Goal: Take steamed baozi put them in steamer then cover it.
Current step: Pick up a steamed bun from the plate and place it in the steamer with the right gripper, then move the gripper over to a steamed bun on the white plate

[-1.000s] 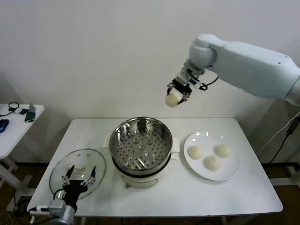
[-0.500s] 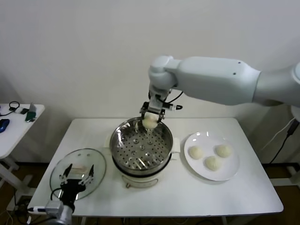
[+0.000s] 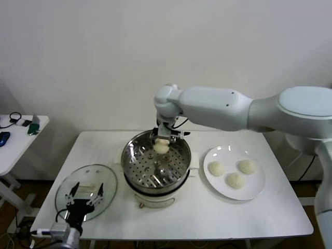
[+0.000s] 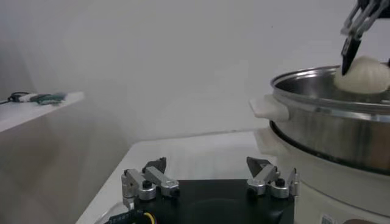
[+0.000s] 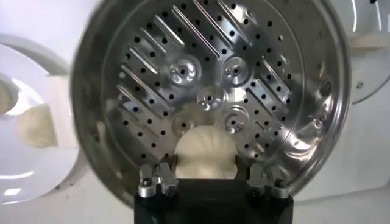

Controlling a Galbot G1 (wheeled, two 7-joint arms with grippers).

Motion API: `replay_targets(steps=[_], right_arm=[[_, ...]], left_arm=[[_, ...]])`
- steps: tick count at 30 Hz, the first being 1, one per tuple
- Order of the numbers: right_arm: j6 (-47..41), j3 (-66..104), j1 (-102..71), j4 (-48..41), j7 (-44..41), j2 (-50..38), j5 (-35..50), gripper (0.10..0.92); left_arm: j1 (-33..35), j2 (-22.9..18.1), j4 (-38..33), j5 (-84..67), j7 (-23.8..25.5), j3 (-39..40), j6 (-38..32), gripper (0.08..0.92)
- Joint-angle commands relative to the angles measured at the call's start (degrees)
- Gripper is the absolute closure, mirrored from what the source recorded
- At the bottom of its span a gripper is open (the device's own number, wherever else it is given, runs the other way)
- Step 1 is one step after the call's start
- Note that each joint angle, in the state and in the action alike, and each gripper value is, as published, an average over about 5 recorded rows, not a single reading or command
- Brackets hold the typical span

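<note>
Steamer point(image 3: 155, 166): round stainless-steel basket with perforated bottom, seated on a cream-white pot base at the centre of a white table point(image 3: 207, 218). Right gripper point(image 3: 162, 141): reaching in over the far rim of the basket, fingers clamped on one baozi point(image 3: 161, 147), which hangs inside the basket above the perforated floor; the right wrist view shows the bun pinched between the two fingers point(image 5: 152, 179) with the holes of the basket bottom beyond it. Remaining baozi: three, lying on a flat white plate point(image 3: 257, 189) to the right of the steamer, none touching another. Cover point(image 3: 85, 189): clear glass lid with metal rim, flat on the table left of the steamer. Left gripper point(image 3: 83, 199): low at the table's near-left edge, over the lid, fingers spread wide, grasping nothing.
</note>
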Motion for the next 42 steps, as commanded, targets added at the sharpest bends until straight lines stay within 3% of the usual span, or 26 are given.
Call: replay_targets(steps=[1,6,12,15,19,24,26,30,35,42], right_arm=[[1.1,1.2,-4.7,-7.2,1.5,2.9,-3.8,0.378],[1.6,1.5,-4.8,-7.4,1.7,2.9,-2.1,0.372],[2.1,3.9,-1.8,-3.9,3.7,0.5,2.8,0.242],[0.5,1.6,5.5,0.6,0.5,-2.9,13.8,0.208],[-7.0,-6.1,17.3,5.8,-6.9,-9.2,34.7,0.203],[-25.3,-15.6,27.3,11.5,-9.3,-20.4,56.0,0.202],[-32.3,-18.9,29.4,13.7,-7.3,-24.5,60.1,0.203],[-42.2,-25.8,31.1,19.1,-1.1,-32.4,59.3,0.203],[-47.3,-28.3,28.2,25.8,3.5,-39.5,55.8,0.203],[-51.1,-20.2,13.9,23.8,8.3,-41.0,49.2,0.203]], left_arm=[[-0.1,0.1,0.4,0.0,0.0,0.0,-0.2,0.177],[-0.1,0.1,0.5,-0.1,0.0,0.1,-0.4,0.177],[-0.3,-0.2,0.7,0.1,-0.1,0.3,-0.5,0.177],[-0.4,-0.4,0.5,0.4,-0.1,0.5,-0.3,0.177],[-0.4,-0.4,0.3,1.0,-0.1,1.0,-0.2,0.177],[-0.5,-0.3,0.2,1.5,0.0,1.3,0.0,0.177],[-0.7,-0.3,0.1,1.6,0.1,1.4,0.1,0.177],[-1.0,-0.1,-0.1,1.5,0.1,1.5,0.3,0.177],[-1.4,0.2,0.1,0.9,0.1,1.5,0.2,0.177],[-1.9,0.5,0.9,0.2,0.1,1.3,0.1,0.177]])
